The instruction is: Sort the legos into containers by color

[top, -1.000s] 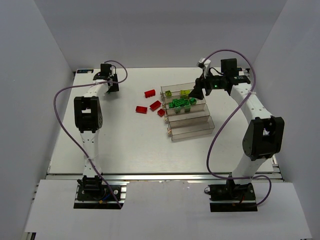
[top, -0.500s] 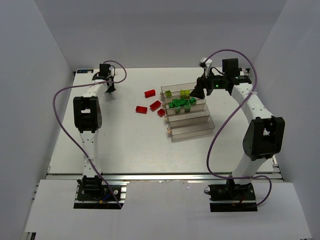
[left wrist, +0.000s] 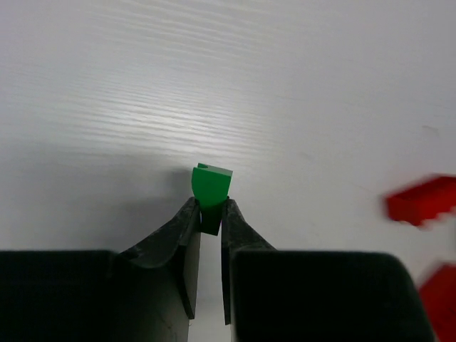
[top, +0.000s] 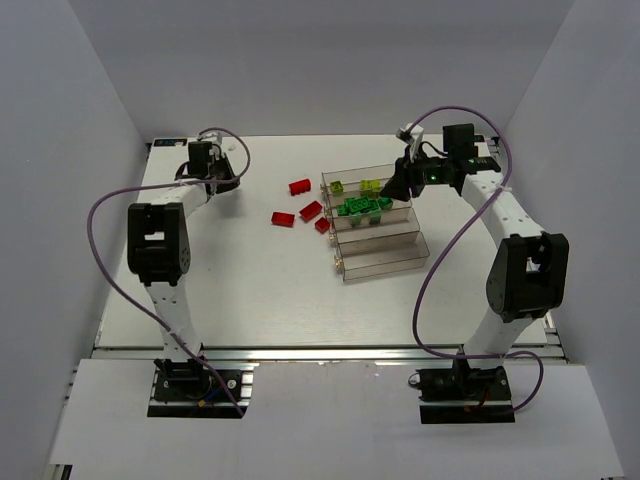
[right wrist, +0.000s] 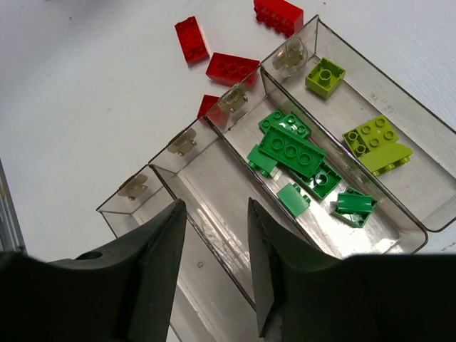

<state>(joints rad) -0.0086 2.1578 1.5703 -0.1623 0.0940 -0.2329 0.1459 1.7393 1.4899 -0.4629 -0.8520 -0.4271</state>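
From above, the left pincer (top: pixel 222 182) hangs at ten o'clock over the surface (top: pixel 250 290), and the right pincer (top: pixel 393 187) is over the trays (top: pixel 385 262) at two o'clock. The left wrist view shows jaws pinched narrow on a green brick (left wrist: pixel 211 185). The right wrist view shows jaws apart and empty above green bricks (right wrist: pixel 292 149) lying in a tray; red bricks (right wrist: pixel 231 68) lie loose at twelve o'clock.
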